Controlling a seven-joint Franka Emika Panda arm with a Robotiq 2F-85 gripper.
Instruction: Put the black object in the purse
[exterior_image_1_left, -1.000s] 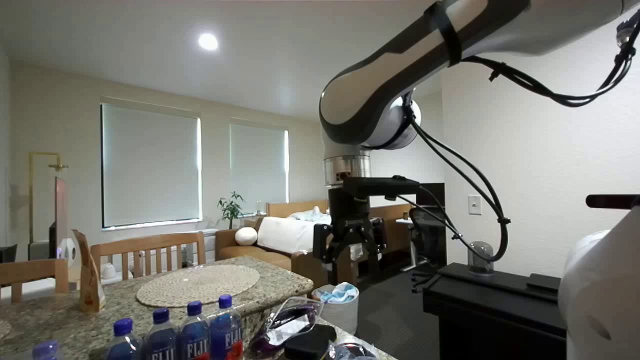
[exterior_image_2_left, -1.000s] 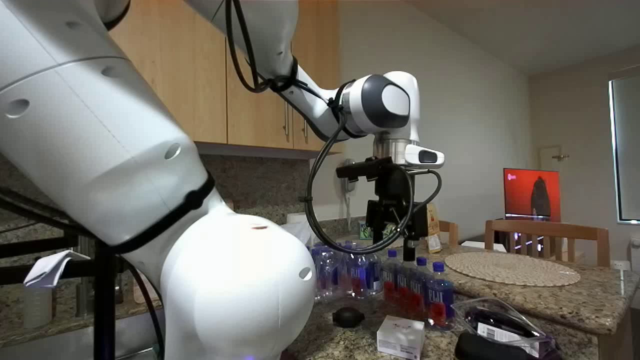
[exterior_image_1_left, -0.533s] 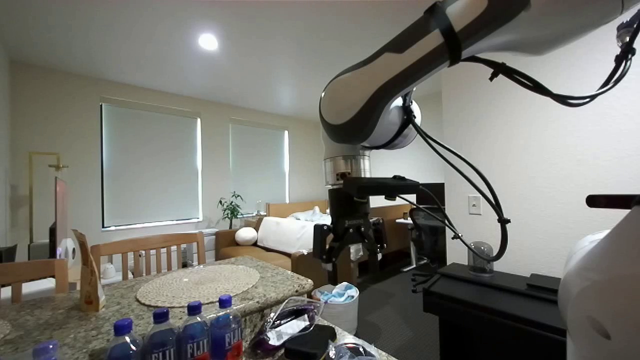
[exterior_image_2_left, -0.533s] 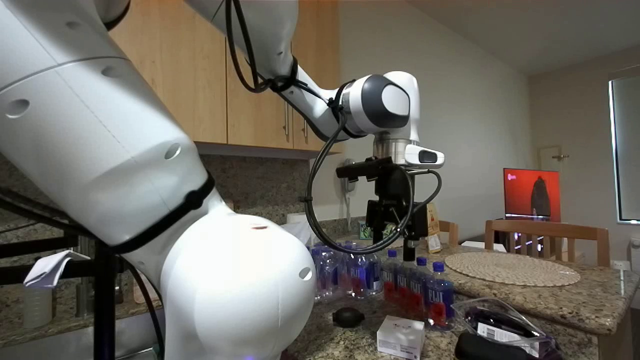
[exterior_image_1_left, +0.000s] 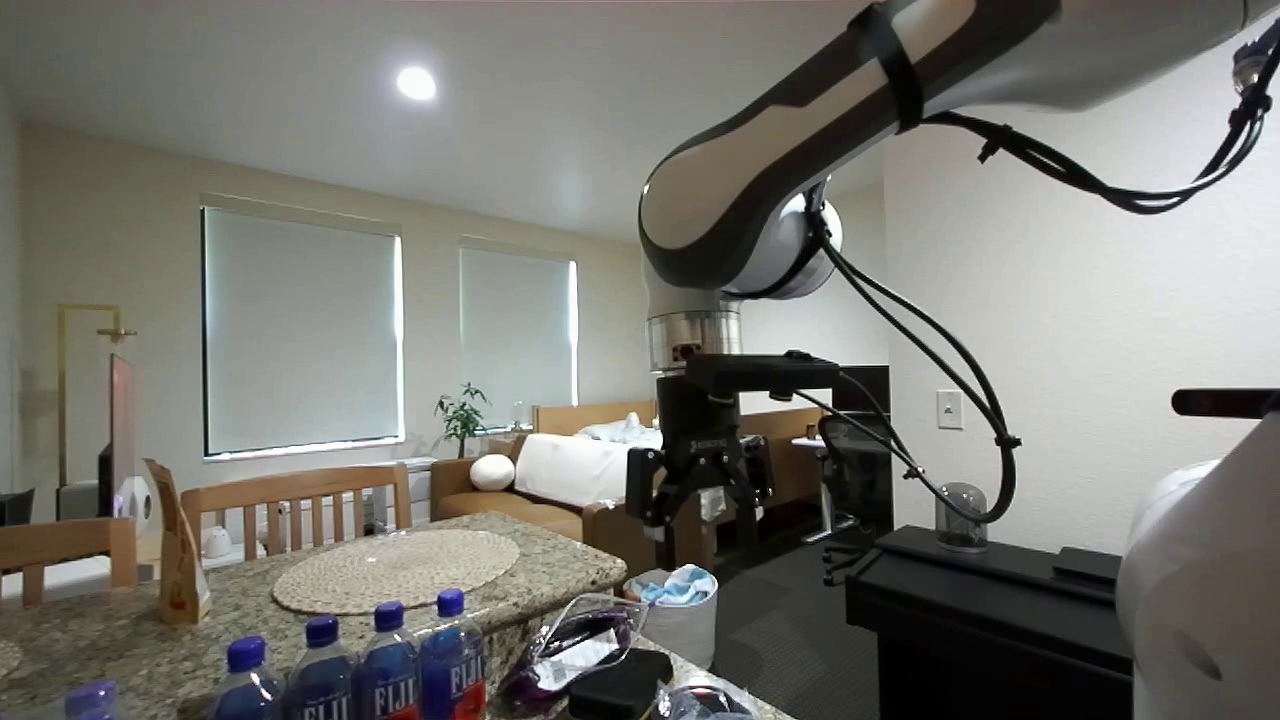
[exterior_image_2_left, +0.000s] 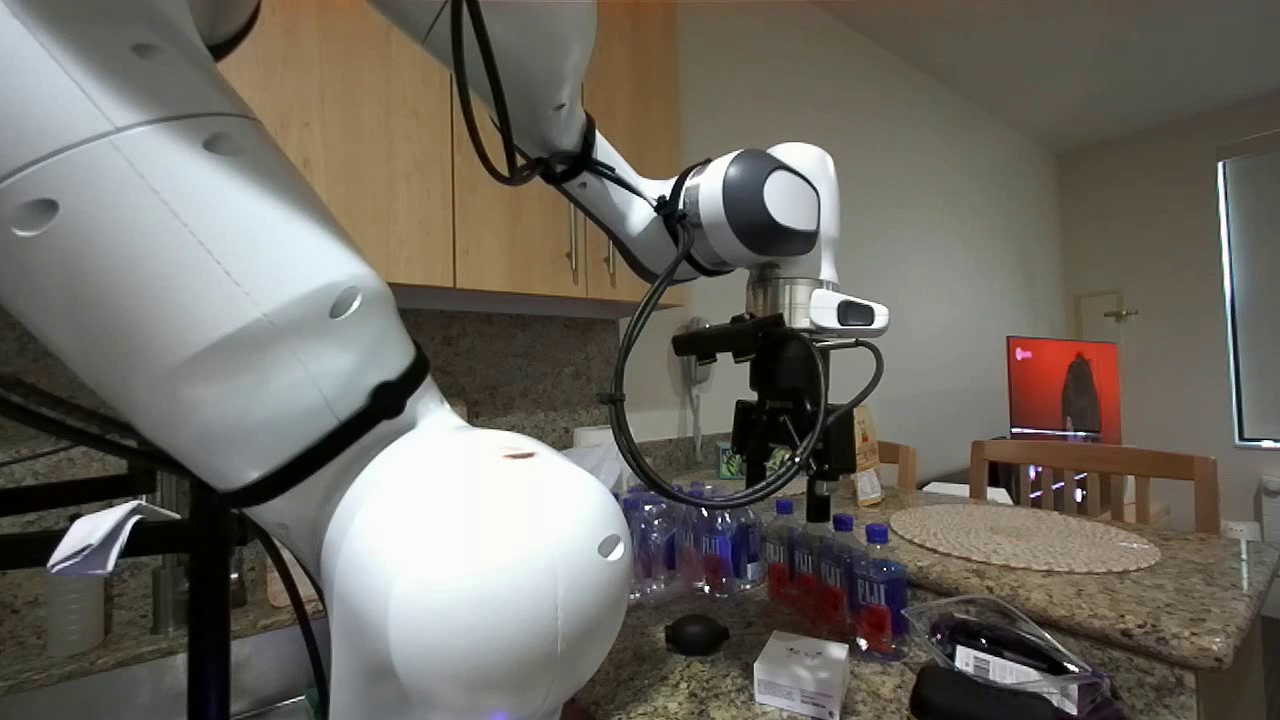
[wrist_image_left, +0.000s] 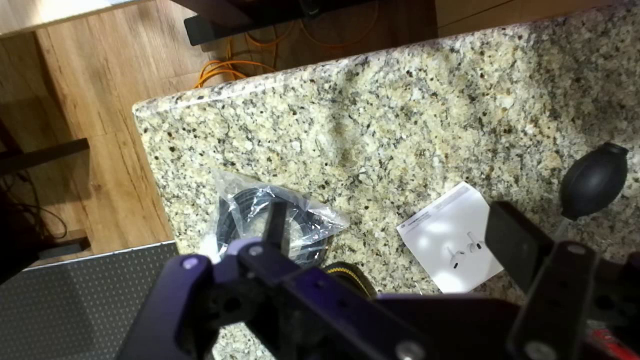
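Holds the black two-finger gripper (wrist_image_left: 396, 232) downward and with jaws spread wide apart, above the beige-black speckled granite counter (wrist_image_left: 380, 135). In the wrist view, shows the black oval rubber-like bulb (wrist_image_left: 595, 181) resting on this counter, at two o'clock from the white printed cardboard box (wrist_image_left: 435, 235). In an exterior view, shows at three o'clock from the same box a rounded black case (exterior_image_2_left: 985, 695), and at one o'clock from the case, overlapping in view, a clear white-labelled plastic bag (exterior_image_2_left: 1005, 640) with dark purple content; cannot tell for sure the task's black object and purse among these.
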